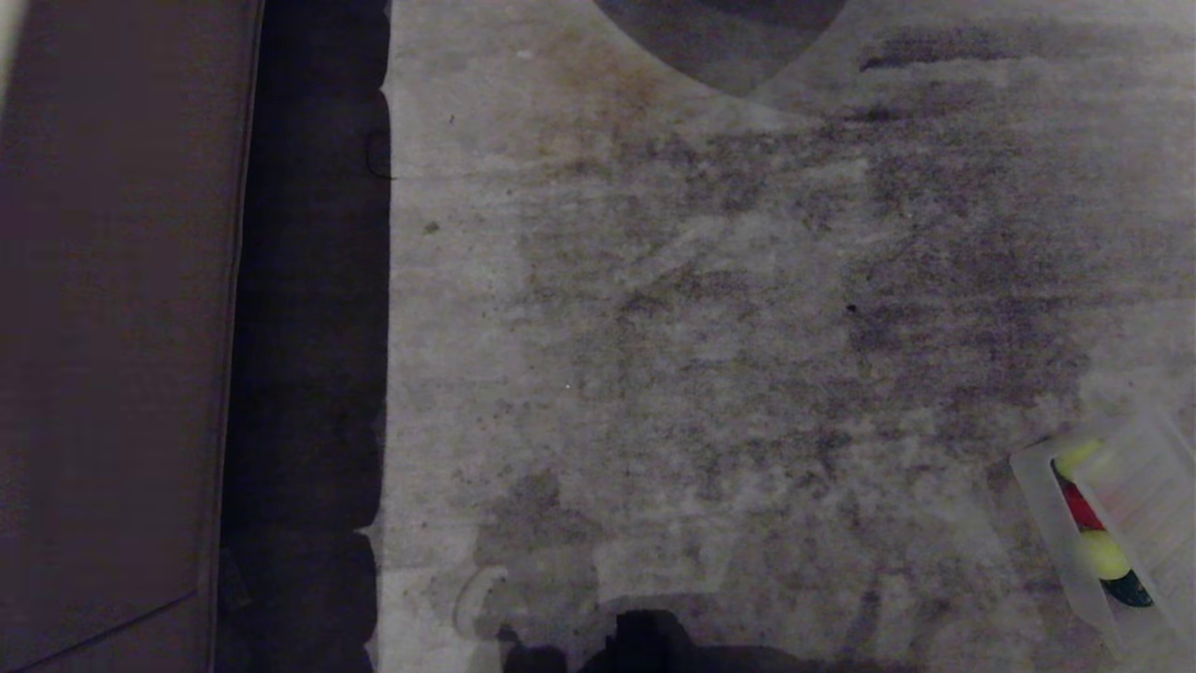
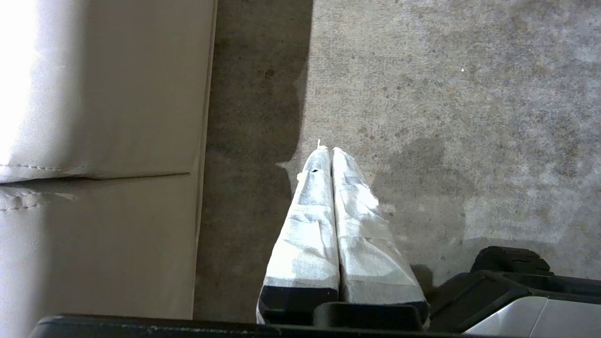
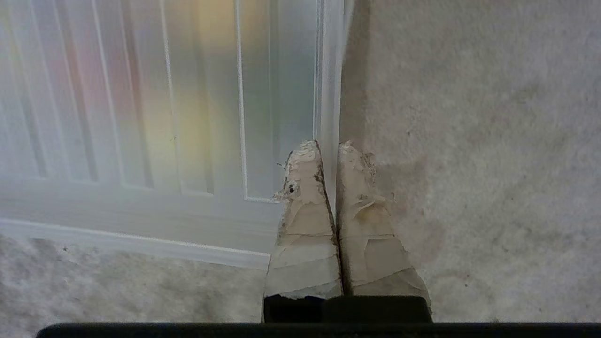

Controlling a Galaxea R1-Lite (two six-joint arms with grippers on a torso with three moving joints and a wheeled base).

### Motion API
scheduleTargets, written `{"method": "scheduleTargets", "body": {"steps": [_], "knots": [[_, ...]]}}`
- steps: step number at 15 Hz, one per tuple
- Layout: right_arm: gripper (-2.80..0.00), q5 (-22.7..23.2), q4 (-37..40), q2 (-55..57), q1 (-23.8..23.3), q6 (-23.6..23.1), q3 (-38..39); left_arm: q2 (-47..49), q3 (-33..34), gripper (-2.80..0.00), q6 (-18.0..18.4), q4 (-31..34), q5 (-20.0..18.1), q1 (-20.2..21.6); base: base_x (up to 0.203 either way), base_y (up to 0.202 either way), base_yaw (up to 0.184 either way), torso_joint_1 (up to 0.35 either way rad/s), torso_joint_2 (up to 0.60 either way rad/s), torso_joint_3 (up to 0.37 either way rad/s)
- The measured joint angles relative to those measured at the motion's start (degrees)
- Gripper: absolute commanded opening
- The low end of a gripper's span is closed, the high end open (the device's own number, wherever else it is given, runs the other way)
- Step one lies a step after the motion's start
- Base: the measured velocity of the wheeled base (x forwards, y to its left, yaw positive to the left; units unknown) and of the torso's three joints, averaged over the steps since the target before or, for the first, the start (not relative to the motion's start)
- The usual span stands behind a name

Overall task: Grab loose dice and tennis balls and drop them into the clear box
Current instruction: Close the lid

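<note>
Down on the stained grey carpet (image 1: 710, 355) to the robot's right sits the low, see-through plastic box (image 1: 1035, 495) with its whitish ribbed lid (image 3: 141, 117) only partly on; yellow-green and red shapes show blurrily through its wall (which are balls or dice I can't say). The right gripper (image 3: 328, 148), fingers closed, holds the lid's edge. The left gripper (image 2: 328, 151) is likewise closed beside a pale leather sofa (image 2: 94, 141).

Floor (image 1: 710, 308): grey carpet, mottled with dark stains, covering most of the head view. Sofa (image 2: 94, 141): pale leather-like upholstery with a stitched seam, standing along the carpet's left edge above a dark shadowed strip.
</note>
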Motion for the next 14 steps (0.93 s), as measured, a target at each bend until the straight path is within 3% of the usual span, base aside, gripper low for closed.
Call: {"method": "scheduleTargets", "body": {"steps": [13,14], "knots": [[-2.80,-0.4,-1.1,4.5,0.9,0.3,-1.2,0.0,0.0,-2.80,0.0,0.0,0.0,0.0,0.000,0.000,0.000,0.000,0.00,0.000],[0.00,-0.4,-1.1,4.6,0.9,0.3,-1.2,0.0,0.0,-2.80,0.0,0.0,0.0,0.0,0.000,0.000,0.000,0.000,0.00,0.000]]}}
